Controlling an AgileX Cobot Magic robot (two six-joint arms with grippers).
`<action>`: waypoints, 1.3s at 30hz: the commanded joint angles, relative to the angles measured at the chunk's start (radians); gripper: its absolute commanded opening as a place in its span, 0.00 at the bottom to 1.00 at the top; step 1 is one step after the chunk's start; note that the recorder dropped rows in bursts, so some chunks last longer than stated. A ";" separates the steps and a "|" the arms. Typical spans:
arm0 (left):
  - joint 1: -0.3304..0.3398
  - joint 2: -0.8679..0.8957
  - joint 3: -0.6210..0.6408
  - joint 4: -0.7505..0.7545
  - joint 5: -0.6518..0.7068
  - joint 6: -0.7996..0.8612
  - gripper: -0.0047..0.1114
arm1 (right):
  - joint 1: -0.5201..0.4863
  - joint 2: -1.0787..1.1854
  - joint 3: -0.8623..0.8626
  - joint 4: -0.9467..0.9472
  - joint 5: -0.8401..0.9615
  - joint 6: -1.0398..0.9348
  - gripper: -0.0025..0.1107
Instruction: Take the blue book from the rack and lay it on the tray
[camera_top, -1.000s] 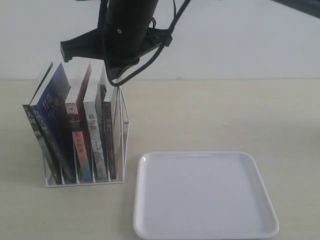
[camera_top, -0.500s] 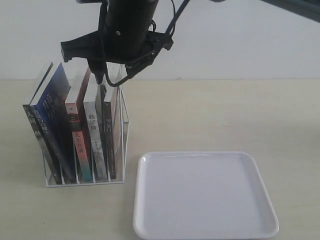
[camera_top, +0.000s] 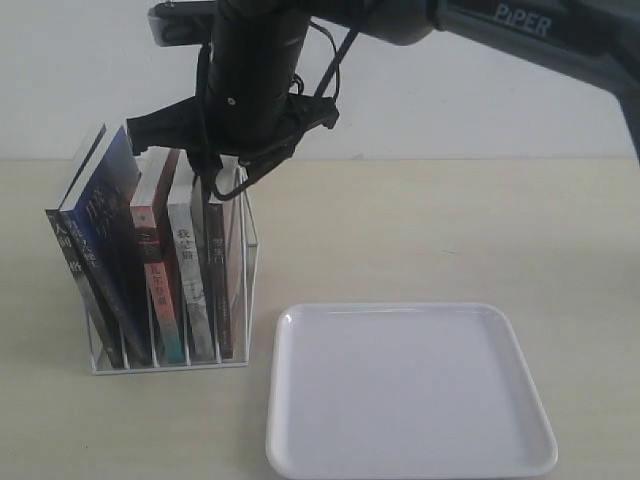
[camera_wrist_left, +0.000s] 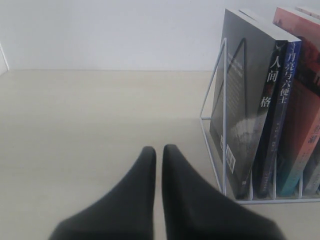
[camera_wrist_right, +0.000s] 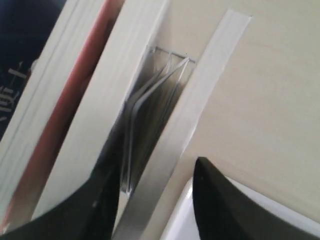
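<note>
The blue book leans in the white wire rack, second from the left, its spine next to a black-grey book. My right gripper reaches in from above and hangs open over the right end of the rack. Its fingers straddle the top edge of the rightmost book, several slots away from the blue book. The white tray lies to the right of the rack, with nothing on it. My left gripper is shut, low over the table beside the rack.
Other books fill the rack: a pink-red-spined one, a white one and a dark one. The tray's rim lies well below the right gripper. A white wall stands behind the table.
The right gripper has come down from above the rack onto the tops of the right-hand books. Books, rack and tray have not moved.
</note>
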 joint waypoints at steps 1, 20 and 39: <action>0.000 -0.003 0.003 0.001 -0.007 -0.002 0.08 | 0.001 -0.001 -0.007 -0.014 -0.015 0.001 0.17; 0.000 -0.003 0.003 0.001 -0.007 -0.002 0.08 | 0.001 -0.059 -0.085 -0.081 0.037 0.097 0.02; 0.000 -0.003 0.003 0.001 -0.007 -0.002 0.08 | 0.007 -0.032 -0.114 -0.074 0.054 0.115 0.11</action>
